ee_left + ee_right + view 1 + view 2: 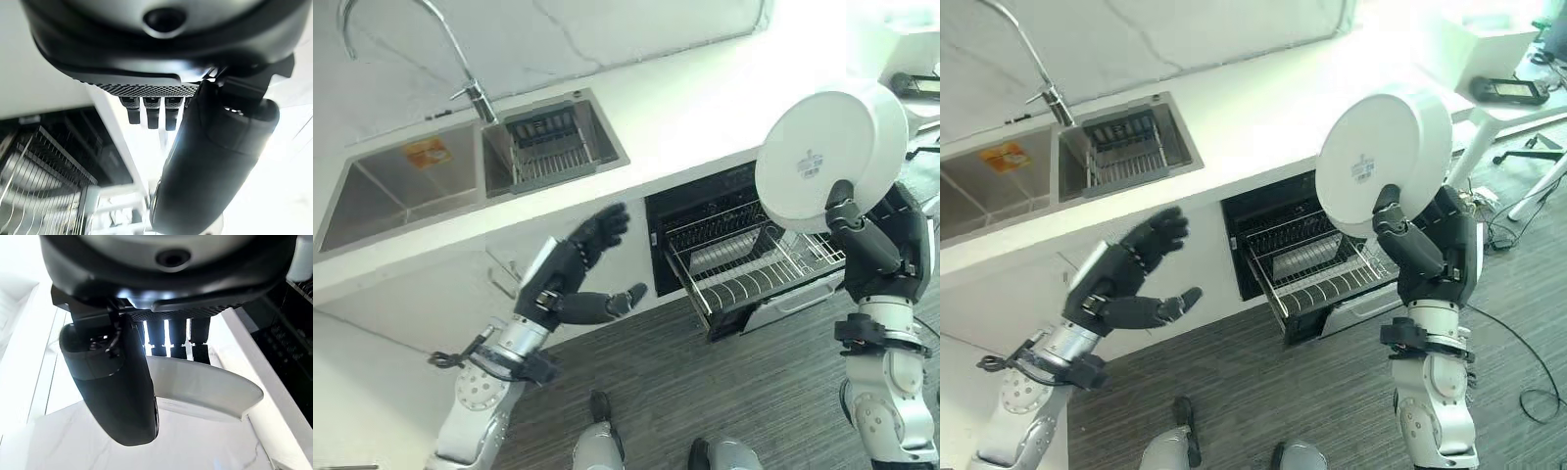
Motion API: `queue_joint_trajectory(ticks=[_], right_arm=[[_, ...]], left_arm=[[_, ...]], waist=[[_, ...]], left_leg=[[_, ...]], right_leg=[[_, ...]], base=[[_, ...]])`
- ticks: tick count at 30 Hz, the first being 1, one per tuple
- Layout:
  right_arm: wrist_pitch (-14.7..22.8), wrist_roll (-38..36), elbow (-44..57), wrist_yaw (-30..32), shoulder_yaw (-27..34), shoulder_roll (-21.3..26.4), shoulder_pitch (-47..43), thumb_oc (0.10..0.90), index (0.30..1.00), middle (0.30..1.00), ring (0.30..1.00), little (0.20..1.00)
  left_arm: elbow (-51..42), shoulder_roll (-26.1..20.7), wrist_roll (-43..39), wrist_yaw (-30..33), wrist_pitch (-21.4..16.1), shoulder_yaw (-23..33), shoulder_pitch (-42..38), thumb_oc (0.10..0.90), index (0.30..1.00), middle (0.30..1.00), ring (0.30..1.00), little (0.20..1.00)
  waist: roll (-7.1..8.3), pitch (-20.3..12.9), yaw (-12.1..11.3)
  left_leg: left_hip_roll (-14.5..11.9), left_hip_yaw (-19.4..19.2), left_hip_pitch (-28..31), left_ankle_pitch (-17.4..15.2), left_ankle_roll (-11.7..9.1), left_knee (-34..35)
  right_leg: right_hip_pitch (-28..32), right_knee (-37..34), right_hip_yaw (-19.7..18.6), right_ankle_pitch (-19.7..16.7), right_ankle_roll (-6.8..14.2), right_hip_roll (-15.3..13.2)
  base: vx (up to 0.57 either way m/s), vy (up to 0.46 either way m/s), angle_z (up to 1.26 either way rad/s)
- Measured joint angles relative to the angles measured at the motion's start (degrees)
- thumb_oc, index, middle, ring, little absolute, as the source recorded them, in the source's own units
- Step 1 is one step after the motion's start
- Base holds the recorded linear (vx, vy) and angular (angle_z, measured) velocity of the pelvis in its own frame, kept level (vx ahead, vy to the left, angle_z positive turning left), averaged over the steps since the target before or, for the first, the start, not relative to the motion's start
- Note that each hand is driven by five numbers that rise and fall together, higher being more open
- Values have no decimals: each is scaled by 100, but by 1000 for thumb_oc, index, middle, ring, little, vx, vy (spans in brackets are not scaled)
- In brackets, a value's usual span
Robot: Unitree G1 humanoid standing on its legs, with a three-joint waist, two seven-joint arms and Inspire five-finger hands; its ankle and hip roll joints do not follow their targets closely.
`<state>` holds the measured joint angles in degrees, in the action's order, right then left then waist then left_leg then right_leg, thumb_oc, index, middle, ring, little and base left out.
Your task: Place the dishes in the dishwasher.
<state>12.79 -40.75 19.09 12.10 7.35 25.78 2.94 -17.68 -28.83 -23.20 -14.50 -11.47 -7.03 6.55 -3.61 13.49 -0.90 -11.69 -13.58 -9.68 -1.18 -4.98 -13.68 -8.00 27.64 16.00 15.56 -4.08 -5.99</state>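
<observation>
Right hand (1400,230) fingers pinch upright white plate (1381,162); dishwasher rack (1317,264) below fingers. Left hand (1121,279) spread, empty, farther off.

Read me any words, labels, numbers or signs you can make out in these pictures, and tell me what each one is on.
No text can be read.
Small dark mark on the underside of the white plate, held up by the right hand: too small to read.
Orange sticker inside the left sink basin: blurred, unreadable.
Nothing printed shows on the dishwasher rack, the faucet or the left hand.
</observation>
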Motion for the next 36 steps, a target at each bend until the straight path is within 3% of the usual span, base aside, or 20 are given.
queue_joint_trajectory(ticks=[1,3,5,6,8,11,12,14,19,21,22,23,24,25,26,27,28,32,33,36], right_arm=[[0,0,0,-3,-28,2,0,400,300,300,300,300],[11,1,-2,-66,-145,-17,20,400,300,300,300,300],[29,6,-79,-259,-477,-22,4,400,300,300,300,300],[61,12,-165,-371,-542,-67,0,400,300,300,300,300],[263,29,-635,-604,-668,-270,-106,400,300,300,300,300],[277,13,-837,-721,-724,-280,-145,400,300,300,300,300],[281,6,-788,-905,-721,-277,-115,400,300,300,300,300],[371,2,-609,-905,-652,-264,-46,400,300,300,300,300],[499,23,-546,-919,-688,-539,-165,400,300,300,300,300],[521,36,-602,-959,-705,-888,-229,400,300,300,300,300],[573,188,-630,-1001,-822,-973,-240,400,300,300,300,300],[573,248,-666,-1037,-844,-925,-232,400,300,300,300,300],[662,265,-667,-1088,-832,-763,-248,400,300,300,300,300],[662,279,-661,-1116,-825,-656,-262,400,300,300,300,300],[661,317,-624,-1119,-810,-616,-249,400,300,300,300,300],[683,431,-541,-1107,-697,-546,-249,400,300,300,300,300],[666,477,-556,-1087,-662,-585,-261,400,300,300,300,300],[562,650,-547,-947,-649,-547,-301,400,300,300,300,300],[435,699,-523,-904,-648,-483,-321,400,300,300,300,300],[311,1005,-543,-769,-630,-219,-278,400,300,300,300,300]], left_arm=[[-3,7,2,-11,0,-34,33,800,900,900,900,900],[177,37,133,-231,22,-63,8,800,900,900,900,900],[704,45,324,-415,158,-233,186,800,900,900,900,900],[1015,31,457,-490,208,-363,202,800,900,900,900,900],[2154,36,838,-504,500,-820,181,800,900,900,900,900],[3393,47,1130,-363,775,-1457,200,800,900,900,900,900],[4003,44,1303,-330,989,-1631,268,800,900,900,900,900],[4249,81,1303,-153,1028,-1513,335,800,900,900,900,900],[5004,319,1366,276,831,-1087,30,800,900,900,900,900],[5538,463,1573,321,698,-1001,-136,800,900,900,900,900],[5975,567,1711,516,686,-1126,-220,800,900,900,900,900],[5983,532,1752,521,736,-1206,-179,800,900,900,900,900],[6249,639,1792,560,723,-949,-252,800,900,900,900,900],[6602,794,1787,594,752,-732,-391,800,900,900,900,900],[6677,807,1778,630,772,-610,-458,800,900,900,900,900],[6574,771,1826,668,775,-602,-405,800,900,900,900,900],[6644,763,1953,744,892,-584,-503,800,900,900,900,900],[6821,784,2107,825,1018,-303,-437,800,900,900,900,900],[7046,893,2118,923,980,-124,-465,800,900,900,900,900],[7327,1064,2122,957,884,269,-366,800,900,900,900,900]], waist=[[-24,-15,8],[63,31,60],[112,59,-16],[49,31,-36],[189,109,-116],[192,126,-221],[193,122,-212],[300,102,-82],[338,78,-109],[288,96,-46],[259,127,-11],[214,98,82],[270,79,-32],[343,91,-73],[465,99,-25],[370,67,40],[469,115,-7],[582,66,-79],[604,51,-75],[523,2,84]], left_leg=[[85,4,181,199,73,-17],[293,12,384,83,133,44],[696,116,306,-426,207,-261],[740,64,239,-441,363,-327],[495,-31,-289,-605,132,-1008],[695,209,-568,-643,242,-714],[729,71,-259,-290,525,-371],[890,-49,-127,-167,721,-294],[1164,-194,128,-571,1171,-443],[1080,-157,144,-731,1319,-635],[1073,-308,153,-879,1293,-785],[1048,-308,196,-907,1307,-672],[1096,-329,207,-740,1096,-482],[1154,-396,150,-779,421,-527],[1220,-205,-44,-838,425,-907],[1078,36,-192,-1213,1344,-1263],[1167,140,-230,-1232,1227,-1429],[1046,267,-231,-1144,988,-1291],[934,299,-217,-1120,848,-1280],[599,390,-219,-982,511,-1110]], right_leg=[[-4,4,-19,0,-1,49],[4,8,-62,5,-12,89],[122,-206,-93,-113,-32,190],[175,-288,-26,-146,-40,292],[268,-551,47,-174,-61,445],[354,-686,-214,-254,81,417],[500,-671,-386,-195,213,381],[560,-607,-403,-80,410,174],[1048,-849,90,-417,968,-140],[48,1093,-30,-627,1320,-550],[-523,1332,-38,-632,1162,-926],[-447,459,85,-726,1036,-931],[-499,-921,-25,-1190,1046,-983],[-553,-1132,-179,-1469,1070,-1124],[-544,-1214,-466,-1705,1249,-1358],[-491,-1174,-767,-1709,1699,-1489],[-470,-1159,-993,-1704,1727,-1615],[-167,-1278,-202,-1564,1483,-1281],[90,-1380,-94,-1499,1370,-1003],[120,-1368,85,-1491,1104,-687]], base=[[63,-148,-9],[74,-60,-3],[115,-34,-18],[221,5,17],[320,122,34],[278,232,-37],[242,200,-75],[210,180,-29],[165,204,-4],[71,-38,-2],[59,-246,20],[50,-434,14],[41,-379,18],[93,-415,18],[102,-296,39],[110,-343,44],[85,-356,37],[124,-397,15],[115,-410,-4],[34,-252,-2]])
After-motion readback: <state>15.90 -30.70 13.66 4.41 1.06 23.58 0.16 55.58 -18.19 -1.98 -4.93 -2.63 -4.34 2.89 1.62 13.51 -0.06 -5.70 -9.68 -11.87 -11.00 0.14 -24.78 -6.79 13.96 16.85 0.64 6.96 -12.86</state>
